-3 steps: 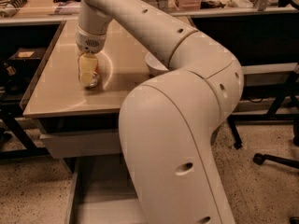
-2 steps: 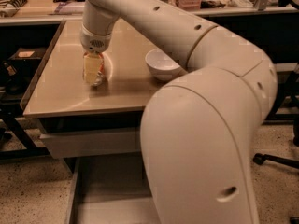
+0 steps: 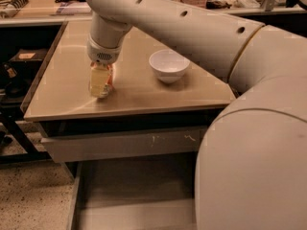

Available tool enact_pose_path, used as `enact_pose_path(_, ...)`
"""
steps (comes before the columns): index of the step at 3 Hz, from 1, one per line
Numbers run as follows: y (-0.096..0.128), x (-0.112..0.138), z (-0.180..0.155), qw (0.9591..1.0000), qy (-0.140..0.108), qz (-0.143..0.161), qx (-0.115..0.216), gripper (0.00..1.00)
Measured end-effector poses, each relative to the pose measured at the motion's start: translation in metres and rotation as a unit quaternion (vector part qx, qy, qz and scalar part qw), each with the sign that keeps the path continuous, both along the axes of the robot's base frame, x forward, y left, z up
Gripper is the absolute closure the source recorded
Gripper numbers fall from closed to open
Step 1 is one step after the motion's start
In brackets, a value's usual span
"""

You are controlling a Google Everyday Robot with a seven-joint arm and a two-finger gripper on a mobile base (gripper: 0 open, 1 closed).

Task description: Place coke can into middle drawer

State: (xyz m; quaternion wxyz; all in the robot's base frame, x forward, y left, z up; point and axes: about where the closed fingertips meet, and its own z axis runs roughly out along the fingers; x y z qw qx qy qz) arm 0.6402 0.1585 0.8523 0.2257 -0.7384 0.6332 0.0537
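The coke can (image 3: 110, 78) stands near the front left of the tan table top, its red side showing between and just right of my fingers. My gripper (image 3: 100, 82) comes down at a slant onto it from the big white arm and is shut on the coke can, hiding most of it. Below the table the middle drawer (image 3: 129, 188) is pulled out, its flat grey floor bare; the arm's bulky body covers its right part.
A white bowl (image 3: 169, 65) sits on the table (image 3: 62, 99) to the right of the can. A shut drawer front (image 3: 120, 145) with pale scratches lies under the table top. Cluttered benches run along the back, and dark frame legs stand at left.
The gripper has shifted a little toward the table's front edge, and the can's red side now shows beside it. The arm's body has swung further right. The bowl has not moved.
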Motion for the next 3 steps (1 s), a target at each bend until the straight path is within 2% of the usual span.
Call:
enact_pose_path(1,0.003,-0.017,-0.004,1.0000,0.008,-0.004,0.001,1.00)
enact_pose_path(3,0.002,-0.077,-0.009,0.9992,0.022,-0.030,0.012,1.00)
